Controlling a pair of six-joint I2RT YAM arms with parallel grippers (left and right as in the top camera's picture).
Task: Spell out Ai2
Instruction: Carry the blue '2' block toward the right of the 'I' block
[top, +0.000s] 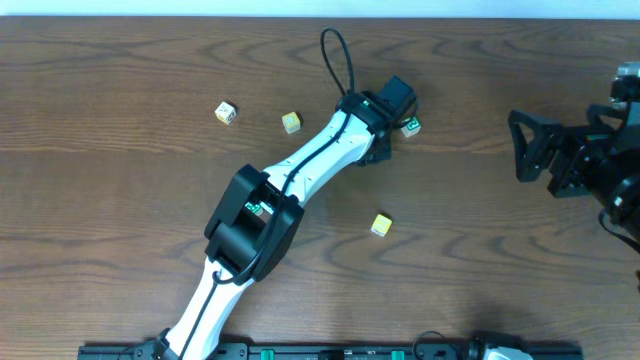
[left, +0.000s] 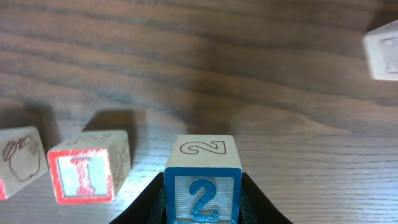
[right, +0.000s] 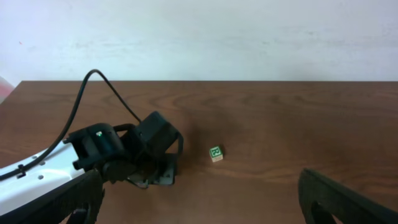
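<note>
My left gripper (left: 202, 210) is shut on a blue "2" block (left: 200, 152), low over the wooden table. To its left, with a small gap, stands a red "I" block (left: 84, 171), and further left an apple-picture block (left: 22, 162). In the overhead view the left gripper (top: 377, 148) lies under the wrist, and all three blocks are hidden there. My right gripper (top: 524, 146) is open and empty at the far right; it also shows in the right wrist view (right: 205, 208).
A green-lettered block (top: 411, 126) lies just right of the left wrist; it also shows in the right wrist view (right: 216, 153). Loose blocks lie at the back left (top: 226, 112), beside it (top: 291, 122), and at centre front (top: 381, 224). A pale block (left: 380, 48) sits at the left wrist view's edge.
</note>
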